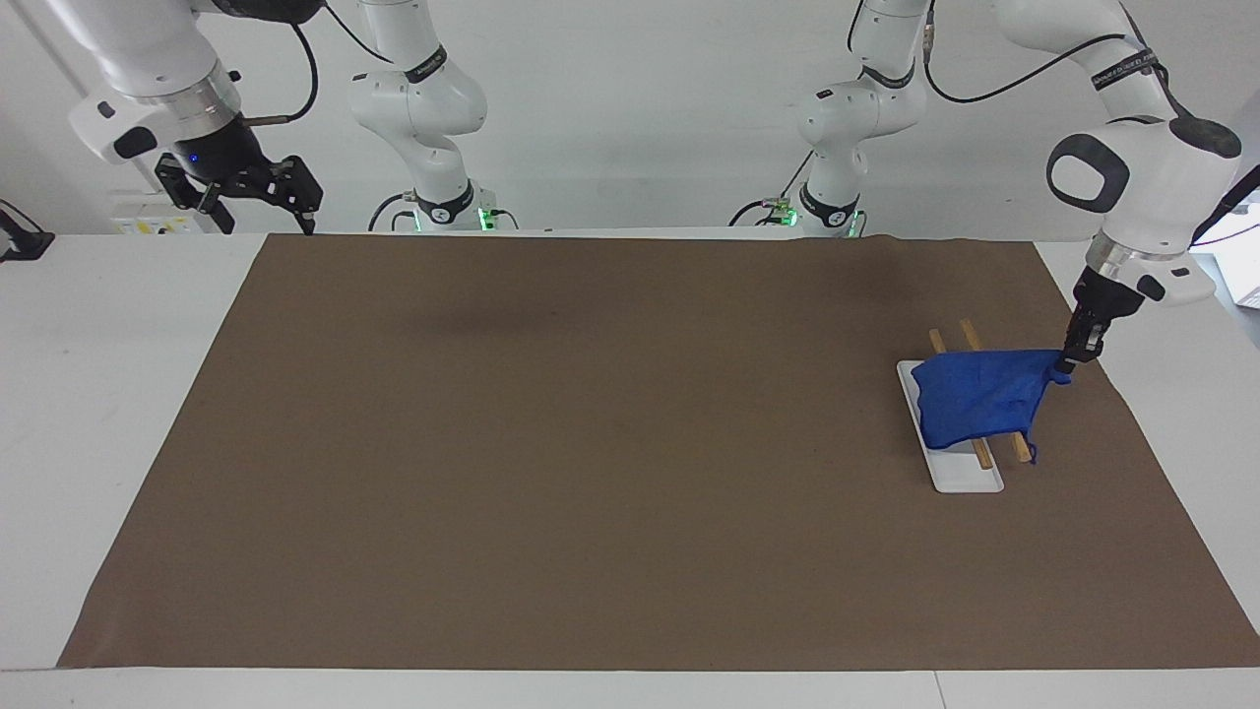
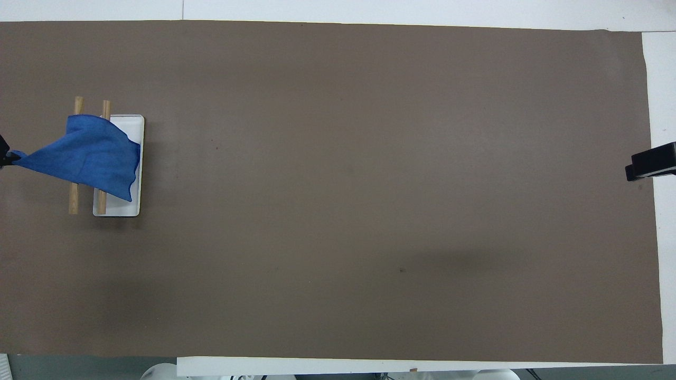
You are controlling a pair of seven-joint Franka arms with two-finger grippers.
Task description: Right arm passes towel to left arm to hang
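Note:
The blue towel (image 1: pixel 975 399) lies draped over the two wooden bars (image 1: pixel 1019 451) of a small rack with a white base (image 1: pixel 960 478), at the left arm's end of the table. One corner is pulled taut sideways to my left gripper (image 1: pixel 1065 368), which is shut on that corner just beside the rack. In the overhead view the towel (image 2: pixel 90 155) spreads across both bars (image 2: pixel 74 198), and only the left gripper's tip (image 2: pixel 4 157) shows at the edge. My right gripper (image 1: pixel 266 219), with its blue light, hangs open and holds nothing above the mat's corner at the right arm's end.
A brown mat (image 1: pixel 591 443) covers most of the white table (image 1: pixel 108 394). A thread tail hangs from the towel's lower corner by the rack. The two arm bases stand at the robots' edge. A black part of the right gripper (image 2: pixel 650 164) shows at the overhead view's edge.

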